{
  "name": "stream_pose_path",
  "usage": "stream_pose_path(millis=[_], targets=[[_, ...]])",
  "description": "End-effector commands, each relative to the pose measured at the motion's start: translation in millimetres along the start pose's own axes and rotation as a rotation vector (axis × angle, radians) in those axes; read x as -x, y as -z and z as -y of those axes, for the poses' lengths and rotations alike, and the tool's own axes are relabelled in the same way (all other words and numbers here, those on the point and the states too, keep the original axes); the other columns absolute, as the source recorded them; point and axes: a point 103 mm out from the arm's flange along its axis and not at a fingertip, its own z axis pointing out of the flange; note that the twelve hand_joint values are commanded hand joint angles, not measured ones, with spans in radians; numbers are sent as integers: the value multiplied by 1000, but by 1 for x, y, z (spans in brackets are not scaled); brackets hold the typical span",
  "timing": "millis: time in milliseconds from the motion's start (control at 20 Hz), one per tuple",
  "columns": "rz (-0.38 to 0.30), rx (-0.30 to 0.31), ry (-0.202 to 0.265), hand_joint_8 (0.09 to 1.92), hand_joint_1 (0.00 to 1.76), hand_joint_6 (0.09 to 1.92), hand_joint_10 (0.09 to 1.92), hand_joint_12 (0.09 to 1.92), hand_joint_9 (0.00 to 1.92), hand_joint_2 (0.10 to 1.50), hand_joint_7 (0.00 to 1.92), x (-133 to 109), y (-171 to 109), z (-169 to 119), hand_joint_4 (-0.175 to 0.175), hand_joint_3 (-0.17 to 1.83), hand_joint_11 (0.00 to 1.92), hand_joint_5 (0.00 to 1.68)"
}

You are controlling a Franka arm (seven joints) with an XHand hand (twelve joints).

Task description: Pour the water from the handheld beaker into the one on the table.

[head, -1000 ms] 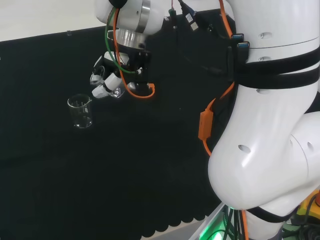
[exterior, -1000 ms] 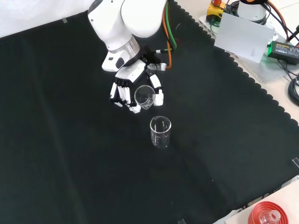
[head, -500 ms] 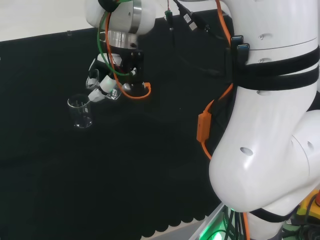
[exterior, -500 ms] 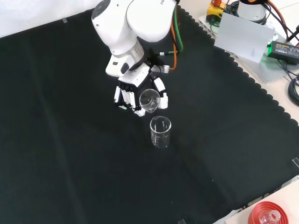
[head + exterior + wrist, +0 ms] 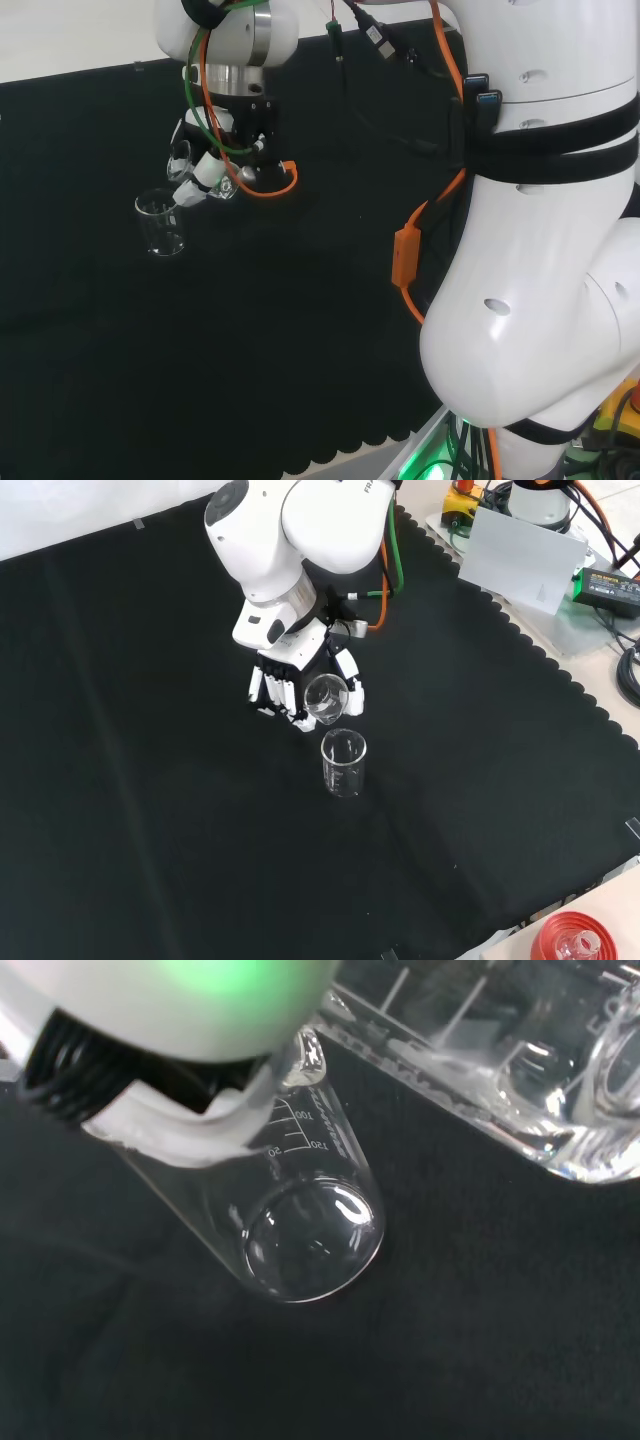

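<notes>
Front view, upper centre: hand (image 5: 283,680) curled round the tilted handheld beaker (image 5: 325,697), lip just above the table beaker (image 5: 343,763) at frame centre, so water falls inside. Stream possibly started; unclear.

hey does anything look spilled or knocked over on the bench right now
Nothing stands out. The beaker on the table stands upright on the dry-looking cloth, and the hand holds the tilted beaker beside its rim.

The clear glass beaker standing on the black cloth (image 5: 300,1210) carries white graduation marks with the numbers 50, 100 and 150 beside them, seen in the wrist view.
</notes>
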Motion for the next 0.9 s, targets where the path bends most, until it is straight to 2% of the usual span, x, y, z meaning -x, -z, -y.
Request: stream_pose_path(millis=[50, 600, 900], targets=[[39, -6, -3, 87, 1313, 583, 464, 1248, 1139, 489, 1668, -4, 2, 1, 32, 849, 552, 1351], [129, -46, -3, 87, 1315, 579, 451, 1227, 1157, 482, 1676, -10, 4, -2, 24, 859, 579, 1353], [167, -61, -20, 87, 1315, 578, 449, 1225, 1159, 480, 1678, -12, 3, -3, 23, 862, 586, 1354]])
